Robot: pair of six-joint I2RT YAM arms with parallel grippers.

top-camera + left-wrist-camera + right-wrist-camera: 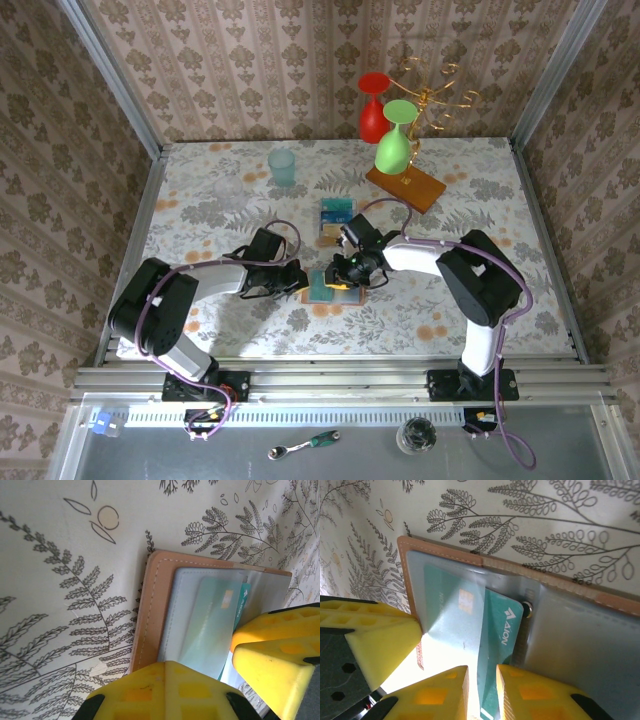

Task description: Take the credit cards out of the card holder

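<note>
Tan card holder (445, 550) lies open mid-table (480, 180), teal card (502, 630) partly out of its grey sleeve. Right gripper (482, 680) jaws part open around that card; left gripper (162, 675) jaws together, pressing the holder. Card's lower end hidden by the fingers.

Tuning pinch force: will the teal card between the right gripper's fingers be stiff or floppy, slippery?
The teal card probably stiff: it juts flat from the clear pocket. Likely slippery: glossy face. The thin card holder may drag along.

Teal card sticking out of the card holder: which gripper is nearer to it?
Right. The right gripper is part open at the teal card's end; the left gripper, shut, presses the card holder at its edge beside it.
</note>
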